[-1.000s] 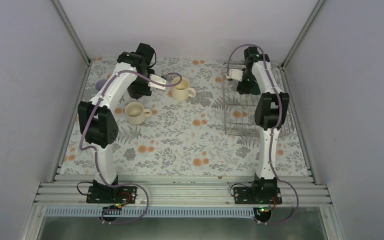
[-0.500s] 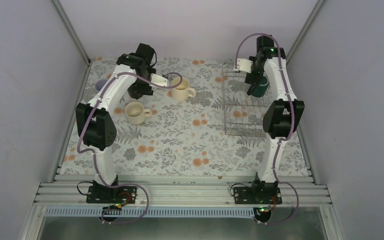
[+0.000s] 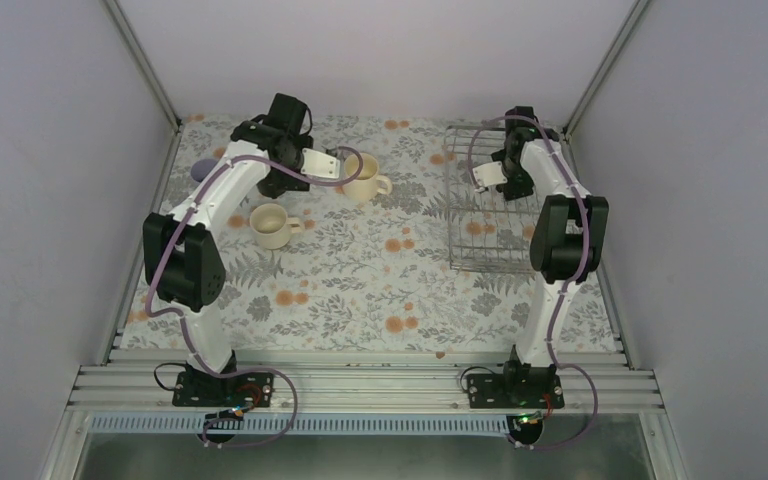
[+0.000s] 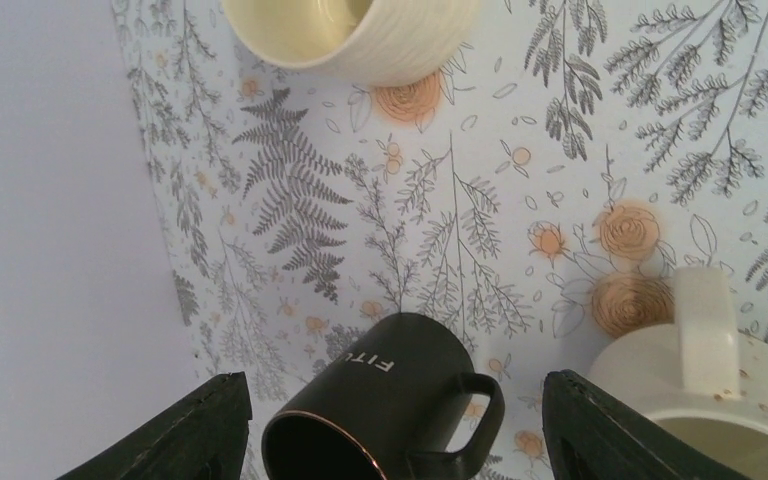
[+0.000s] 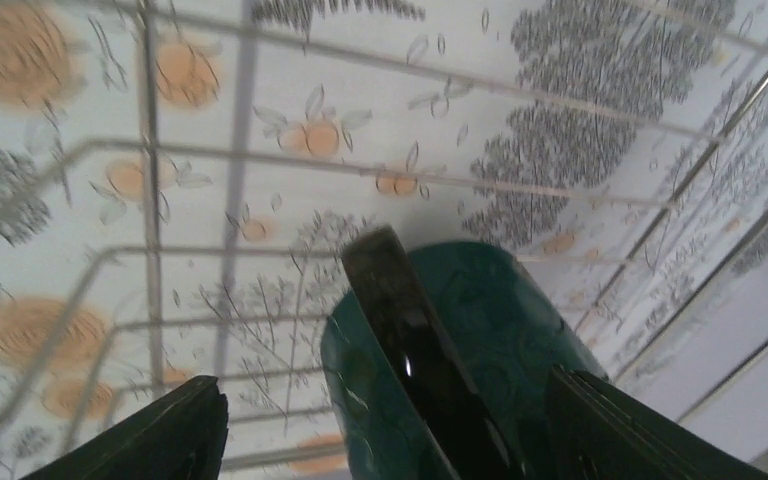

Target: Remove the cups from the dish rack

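In the left wrist view a tall black mug [image 4: 380, 385] stands on the floral cloth between my left gripper's [image 4: 392, 388] open fingers, which do not touch it. In the top view the left gripper [image 3: 282, 182] hides that mug. Two cream mugs [image 3: 363, 178] [image 3: 274, 225] and the lavender cup [image 3: 200, 172] stand on the cloth nearby. My right gripper [image 3: 512, 185] is low inside the wire dish rack [image 3: 465, 255]. In the right wrist view it [image 5: 385, 385] is open around the dark green mug [image 5: 510, 320], handle towards the camera.
Rack wires [image 5: 150, 200] run close around the right fingers. The cream mugs [image 4: 360, 40] [image 4: 700, 390] flank the left gripper. Lavender walls close the cell at the left, the back and the right, and the rack stands near the right wall.
The right wrist rose above the rack's far end, then came down into the rack over the green mug. The left gripper has shifted only slightly by the black mug.
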`<state>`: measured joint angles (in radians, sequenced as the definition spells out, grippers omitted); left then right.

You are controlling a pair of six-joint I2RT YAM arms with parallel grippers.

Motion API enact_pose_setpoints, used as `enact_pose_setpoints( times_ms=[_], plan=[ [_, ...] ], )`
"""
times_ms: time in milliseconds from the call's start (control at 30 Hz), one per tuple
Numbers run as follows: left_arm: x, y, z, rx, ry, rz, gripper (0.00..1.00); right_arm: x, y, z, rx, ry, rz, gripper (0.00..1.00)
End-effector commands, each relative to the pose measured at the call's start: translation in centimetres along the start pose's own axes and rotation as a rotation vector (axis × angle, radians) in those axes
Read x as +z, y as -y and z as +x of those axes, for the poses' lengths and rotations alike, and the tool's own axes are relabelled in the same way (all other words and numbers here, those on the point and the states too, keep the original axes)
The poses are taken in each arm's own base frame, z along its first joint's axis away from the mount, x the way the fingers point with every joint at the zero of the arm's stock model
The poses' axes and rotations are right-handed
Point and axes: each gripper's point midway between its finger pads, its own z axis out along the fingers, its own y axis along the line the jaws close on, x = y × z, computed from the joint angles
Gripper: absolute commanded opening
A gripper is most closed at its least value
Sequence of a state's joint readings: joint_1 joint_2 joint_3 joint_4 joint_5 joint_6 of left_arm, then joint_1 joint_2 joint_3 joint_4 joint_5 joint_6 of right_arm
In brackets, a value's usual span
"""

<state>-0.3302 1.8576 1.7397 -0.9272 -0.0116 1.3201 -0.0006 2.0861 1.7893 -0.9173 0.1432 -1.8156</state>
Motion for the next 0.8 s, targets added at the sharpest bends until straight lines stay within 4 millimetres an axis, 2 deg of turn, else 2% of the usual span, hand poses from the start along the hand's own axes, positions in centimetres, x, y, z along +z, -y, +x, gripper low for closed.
enact_pose_setpoints(
  times_ms=[0, 100, 233, 267, 333, 533, 600, 767],
  plan=[
    [-0.2, -0.6, -1.0, -0.023, 0.048, -0.043, 0.73, 0.8, 0.6, 2.4, -0.033, -0.153, 0.017, 0.80],
    [-0.1, -0.2, -1.1, -0.024, 0.062, -0.037, 0.73, 2.6, 0.7, 3.3, -0.006, -0.234, 0.012, 0.74],
    [0.3, 0.3, -1.2, -0.023, 0.067, -0.029, 0.73, 3.2, 1.7, 2.7, 0.022, -0.215, 0.029, 0.63],
    [0.4, 0.3, -1.1, -0.023, 0.067, -0.029, 0.73, 3.4, 1.8, 2.7, 0.022, -0.223, 0.037, 0.56],
    [0.5, 0.5, -1.2, -0.024, 0.072, -0.026, 0.73, 3.7, 2.3, 2.6, 0.018, -0.241, 0.056, 0.31],
    [0.6, 0.7, -1.5, -0.032, 0.095, -0.036, 0.72, 3.5, 3.7, 2.2, 0.029, -0.244, 0.093, 0.08],
    [0.4, 0.5, -1.7, -0.031, 0.105, -0.052, 0.73, 3.4, 4.2, 1.8, 0.049, -0.237, 0.103, 0.04],
    [-0.6, -0.3, -2.7, -0.038, 0.164, -0.087, 0.73, 2.6, 5.1, 0.9, 0.125, -0.167, 0.081, 0.04]
  ],
)
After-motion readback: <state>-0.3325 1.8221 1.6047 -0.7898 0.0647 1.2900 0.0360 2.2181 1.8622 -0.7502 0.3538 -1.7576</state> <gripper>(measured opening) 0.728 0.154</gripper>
